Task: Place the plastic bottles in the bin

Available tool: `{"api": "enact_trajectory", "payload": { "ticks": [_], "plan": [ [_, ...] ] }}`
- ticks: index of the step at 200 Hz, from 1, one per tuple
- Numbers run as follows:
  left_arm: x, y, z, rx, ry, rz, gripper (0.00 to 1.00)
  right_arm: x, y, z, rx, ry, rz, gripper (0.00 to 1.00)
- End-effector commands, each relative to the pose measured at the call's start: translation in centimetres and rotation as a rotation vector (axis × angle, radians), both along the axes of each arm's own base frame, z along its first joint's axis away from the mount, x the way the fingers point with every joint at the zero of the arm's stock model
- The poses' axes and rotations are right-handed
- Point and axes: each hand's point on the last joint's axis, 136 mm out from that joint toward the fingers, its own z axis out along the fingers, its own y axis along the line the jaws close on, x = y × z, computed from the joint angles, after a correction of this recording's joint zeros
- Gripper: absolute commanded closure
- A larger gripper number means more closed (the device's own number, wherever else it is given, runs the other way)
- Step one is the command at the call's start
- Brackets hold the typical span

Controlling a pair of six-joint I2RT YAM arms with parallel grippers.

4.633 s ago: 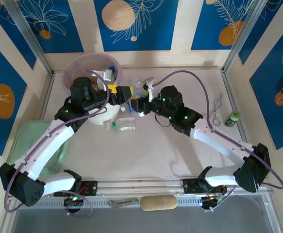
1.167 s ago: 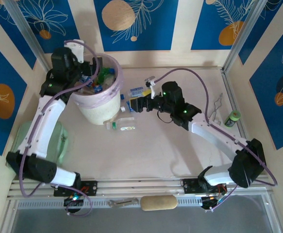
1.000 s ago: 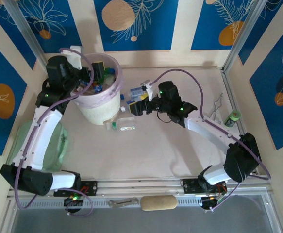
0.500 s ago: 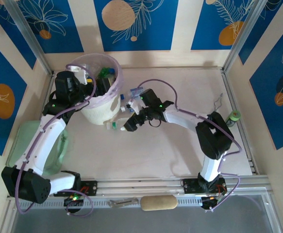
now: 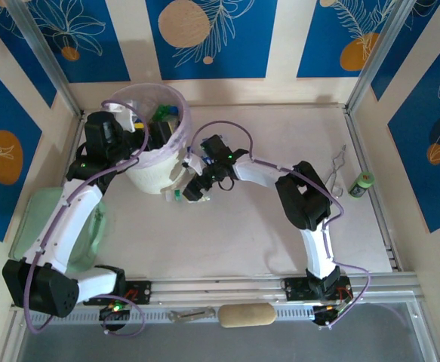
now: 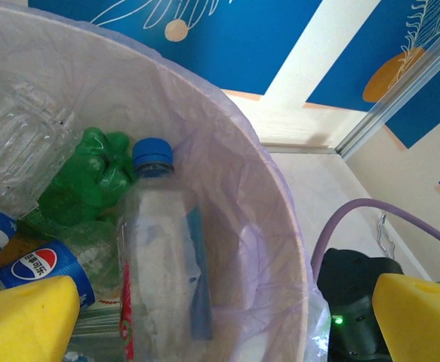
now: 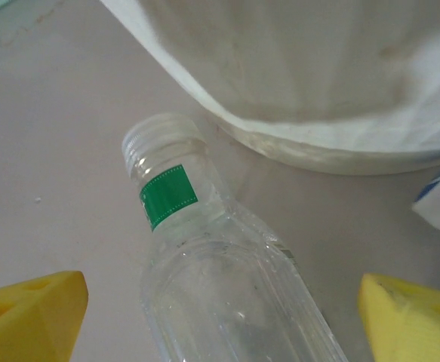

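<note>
2 grippers, both spread wide. Right gripper [image 7: 220, 320] straddles a clear bottle [image 7: 227, 279] with a green neck band. The bottle lies on the table [image 7: 46, 151], cap end just beside the bin [image 7: 318, 75] base, jaws clear of it. Left gripper [image 6: 220, 317] hangs empty over the bin mouth, far left. Inside the bin: 1 blue-capped clear bottle [image 6: 159, 279], crushed green bottles [image 6: 84, 173], 1 Pepsi-labelled bottle [image 6: 42, 268].

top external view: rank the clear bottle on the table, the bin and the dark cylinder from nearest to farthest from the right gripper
1. clear bottle, lying between the open fingers of the right gripper.
2. bin, just beyond it, to the left.
3. dark cylinder, far off by the right wall.
</note>
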Motion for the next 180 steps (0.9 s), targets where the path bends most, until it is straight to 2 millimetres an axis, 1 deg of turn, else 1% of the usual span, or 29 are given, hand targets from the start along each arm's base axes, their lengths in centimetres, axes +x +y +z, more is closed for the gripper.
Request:
{"api": "enact_trajectory", "payload": {
  "ticks": [1, 31, 69, 106, 125, 142, 161, 180],
  "plan": [
    [-0.6, 0.3, 0.8, -0.019, -0.026, -0.008, 0.0, -0.5, 0.4, -0.5, -0.036, -0.012, 0.04, 0.07],
    [-0.6, 0.3, 0.7, -0.022, -0.026, -0.007, 0.0, -1.8, 0.1, -1.1, -0.082, -0.017, 0.063, 0.07],
    [-0.4, 0.3, 0.5, -0.037, -0.024, -0.005, 0.0, -3.4, -0.7, -1.9, -0.147, -0.052, 0.057, 0.07],
    [-0.3, 0.4, 0.5, -0.043, -0.023, -0.006, 0.0, -3.5, -1.1, -3.5, -0.23, -0.127, 0.046, 0.05],
    [-0.4, 0.5, 0.5, -0.044, -0.022, -0.003, 0.0, -3.4, -0.9, -3.6, -0.231, -0.135, 0.045, 0.06],
    [-0.5, 0.7, 0.5, -0.044, -0.022, 0.005, 0.0, -3.2, -0.9, -3.6, -0.227, -0.144, 0.045, 0.08],
    [-0.6, 1.1, 0.4, -0.043, -0.017, 0.028, 0.0, -3.5, -0.8, -3.6, -0.215, -0.147, 0.062, 0.12],
    [-0.7, 1.2, 0.6, -0.046, -0.022, 0.033, 0.0, -3.8, -0.8, -3.3, -0.191, -0.149, 0.072, 0.19]
  ]
}}
